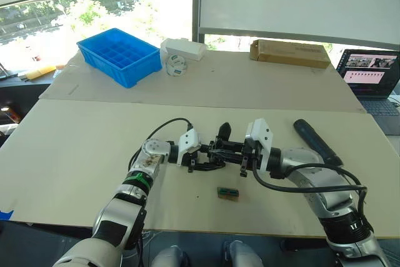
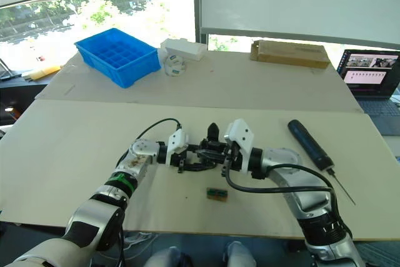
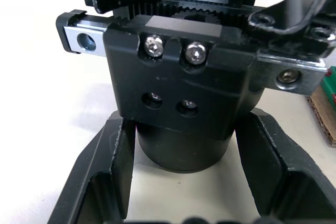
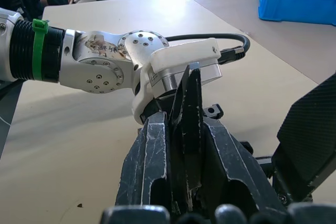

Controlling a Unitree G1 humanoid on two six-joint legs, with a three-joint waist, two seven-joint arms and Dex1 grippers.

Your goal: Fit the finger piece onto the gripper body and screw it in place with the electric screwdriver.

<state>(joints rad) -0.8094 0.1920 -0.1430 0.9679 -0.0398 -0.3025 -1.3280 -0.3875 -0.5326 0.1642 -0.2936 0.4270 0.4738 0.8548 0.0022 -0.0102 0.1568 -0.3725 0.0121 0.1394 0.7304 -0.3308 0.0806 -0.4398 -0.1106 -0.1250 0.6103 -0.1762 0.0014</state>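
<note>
The left gripper (image 1: 201, 157) clamps the gripper body (image 3: 178, 98); facing it, the right gripper (image 1: 240, 157) pinches the finger piece (image 4: 187, 124). The electric screwdriver (image 2: 307, 144) lies beyond the right gripper, a small green-topped block (image 1: 228, 192) just below both on the tabletop (image 1: 75, 154).

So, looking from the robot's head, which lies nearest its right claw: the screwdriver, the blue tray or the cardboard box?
1. The electric screwdriver, just to the right claw's right on the near table.
2. The cardboard box, far back and right.
3. The blue tray, far back on the left; its order against the box is close.
</note>
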